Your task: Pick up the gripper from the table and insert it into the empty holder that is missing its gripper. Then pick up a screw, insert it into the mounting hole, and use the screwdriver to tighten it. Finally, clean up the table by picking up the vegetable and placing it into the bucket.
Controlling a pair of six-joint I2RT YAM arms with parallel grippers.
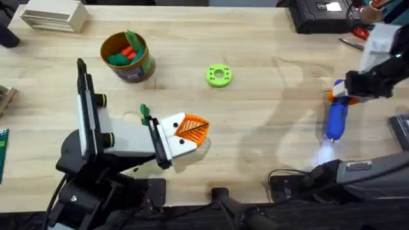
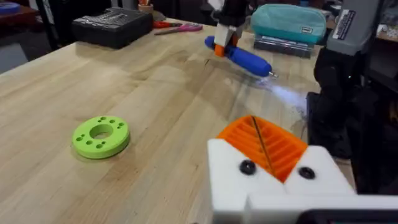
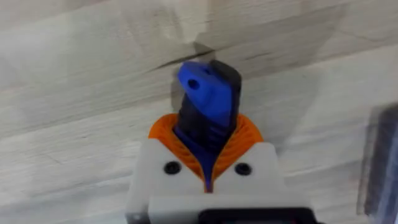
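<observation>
The right gripper (image 3: 208,163) has its orange ribbed pads (image 3: 244,138) clamped on the blue screwdriver (image 3: 208,102), whose butt end points toward 12 o'clock. Beneath lies the pale wooden table (image 3: 74,81), with a dark blurred object (image 3: 379,162) at 3 o'clock.

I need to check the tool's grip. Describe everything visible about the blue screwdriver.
The screwdriver is a blue, pen-shaped tool of smooth plastic, with a thin metal bit at one end, seen in the left wrist view. The right claw is shut on its rear part between orange ribbed pads, a flat blue end cap with a small hole sticking out past them. It points down at a slant toward the wooden table, where a pale light glows near its tip.
</observation>
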